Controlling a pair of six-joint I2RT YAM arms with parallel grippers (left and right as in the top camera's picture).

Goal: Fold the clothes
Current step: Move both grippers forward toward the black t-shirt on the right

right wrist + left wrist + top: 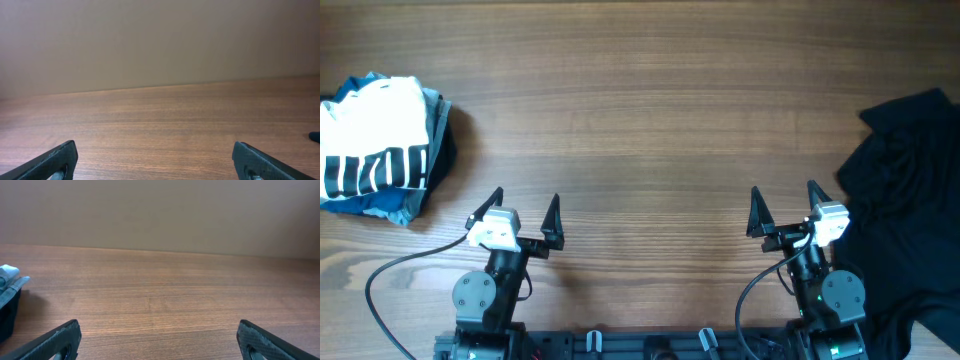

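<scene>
- Clothes (910, 200), meaning the black T-shirt, lie crumpled in a heap at the right edge of the table (650, 120); you have made no fold yet, so the whole task is left.
- Your left gripper (526, 197) has its jaws fully apart and holds nothing, over bare wood.
- Your right gripper (784, 190) is equally wide and empty, just beside the shirt but (as far as I can judge) not touching it.
- Far on the left, a white striped garment (375, 140) rests on a blue one (390, 205).
</scene>
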